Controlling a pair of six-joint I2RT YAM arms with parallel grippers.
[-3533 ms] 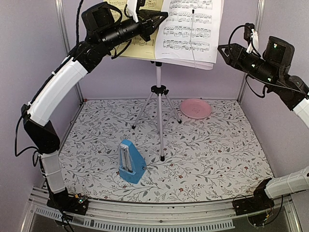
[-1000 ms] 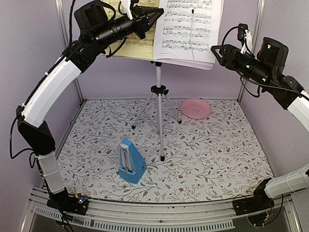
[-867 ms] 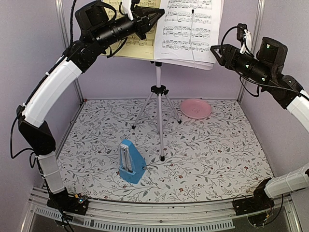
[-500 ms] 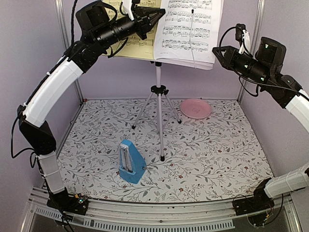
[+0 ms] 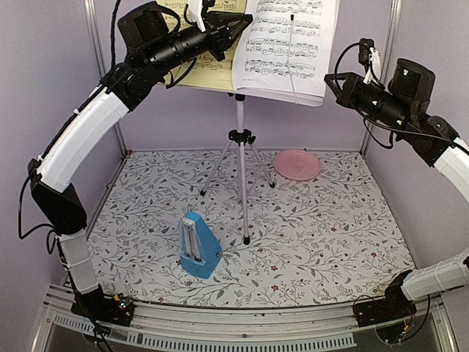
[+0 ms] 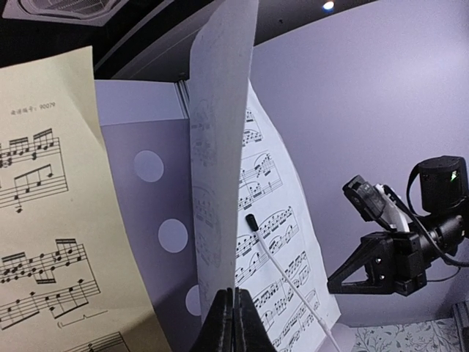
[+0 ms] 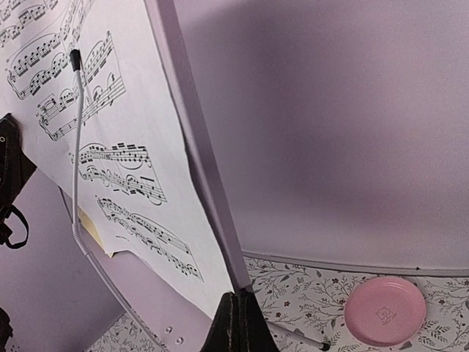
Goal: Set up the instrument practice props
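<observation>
The music stand (image 5: 240, 147) rises on silver tripod legs at the back centre, and its perforated desk (image 6: 139, 220) carries both sheets. The yellow sheet (image 5: 212, 70) rests on the left. My left gripper (image 5: 238, 22) is shut on the left edge of the white sheet (image 5: 282, 44), which stands edge-on in the left wrist view (image 6: 220, 147). My right gripper (image 5: 327, 79) is shut at that sheet's lower right edge (image 7: 212, 220), where a pale strip runs into the closed jaws. The blue metronome (image 5: 198, 246) stands upright on the mat in front.
A thin white holder arm (image 5: 293, 51) with a black tip lies across the white sheet. A pink round plate (image 5: 297, 163) sits at the back right of the floral mat (image 5: 330, 242). Metal frame posts (image 5: 94, 44) stand at both back corners.
My right gripper has gone from half open to shut and sunk slightly at the white sheet's right edge. The left gripper has kept its grip.
</observation>
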